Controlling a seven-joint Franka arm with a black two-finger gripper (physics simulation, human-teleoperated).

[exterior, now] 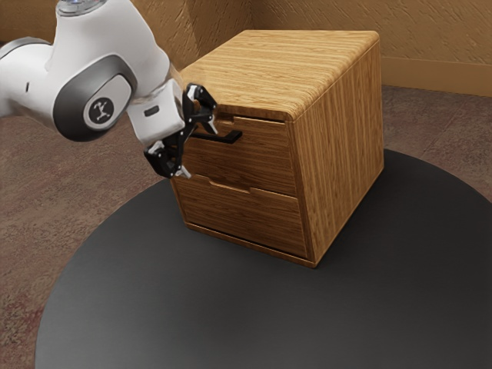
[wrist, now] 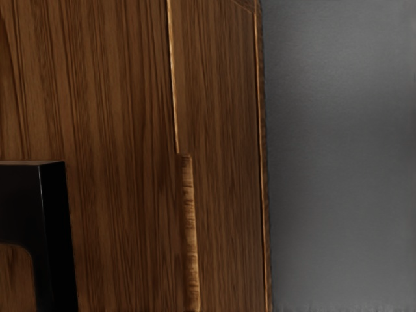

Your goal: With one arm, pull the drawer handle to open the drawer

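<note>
Gaping wide and holding nothing, the end effector [exterior: 188, 132] flanks the drawer handle [exterior: 223, 137] on the cabinet [exterior: 338, 131].

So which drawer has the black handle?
The upper drawer; a black bar handle sticks out near its top. The lower drawer has just a notched edge.

I count one wooden cabinet [exterior: 307, 69], and I place all else by it. Its front face holds two drawers: one upper drawer [exterior: 257, 161] and one lower drawer [exterior: 246, 214] beneath it. One black handle [exterior: 224, 137] sits on the cabinet's upper drawer. One round black table [exterior: 323, 315] lies under the cabinet. Before the cabinet's front I have one arm [exterior: 92, 84], with one gripper [exterior: 190, 133] of two fingers [exterior: 204, 100]. My wrist view gives the same tally on the cabinet's front: one handle [wrist: 26, 214], two drawer fronts, one seam [wrist: 173, 78] between them.
</note>
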